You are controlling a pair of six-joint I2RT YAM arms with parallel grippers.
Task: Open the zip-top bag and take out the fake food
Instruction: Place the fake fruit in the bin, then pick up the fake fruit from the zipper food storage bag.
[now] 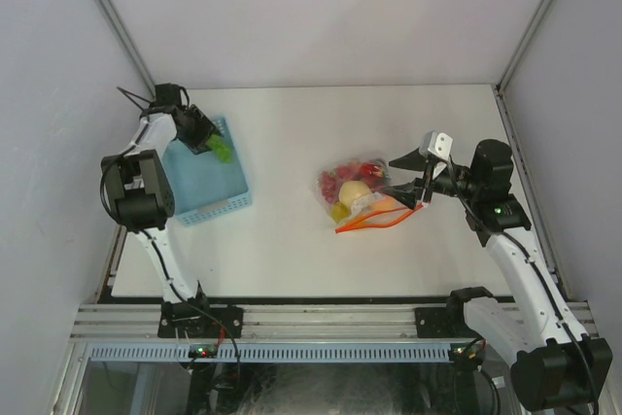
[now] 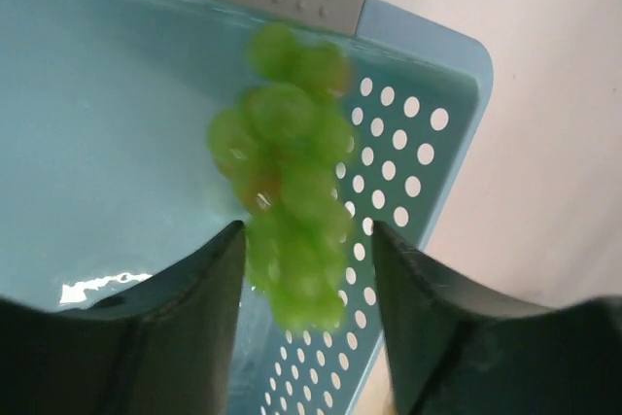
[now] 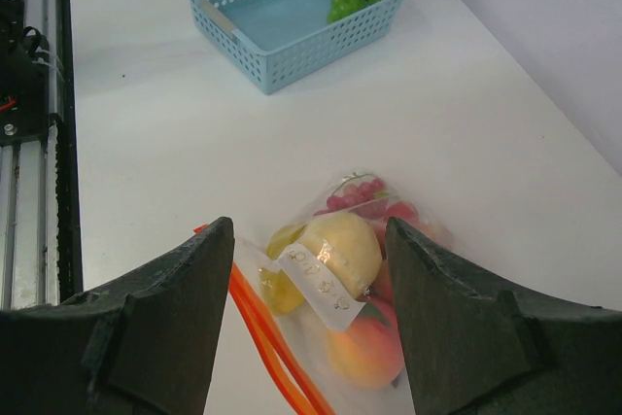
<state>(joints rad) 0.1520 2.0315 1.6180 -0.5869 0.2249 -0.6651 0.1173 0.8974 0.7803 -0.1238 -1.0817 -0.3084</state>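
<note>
Blue basket [image 1: 216,208] on white table [image 1: 292,133]

Bare white bench [image 1: 292,143] lies open between the light-blue perforated plastic basket [image 1: 219,206] at left and the clear crinkly zip-top bag [image 1: 355,191] near centre.

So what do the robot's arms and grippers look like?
The left arm and right arm match: white links, chunky black joint housings, thin black cables alongside. A green light glows on the right arm. The left gripper and right gripper are black with broad matte wedge-shaped fingers; a white block sits on the right one.
</note>
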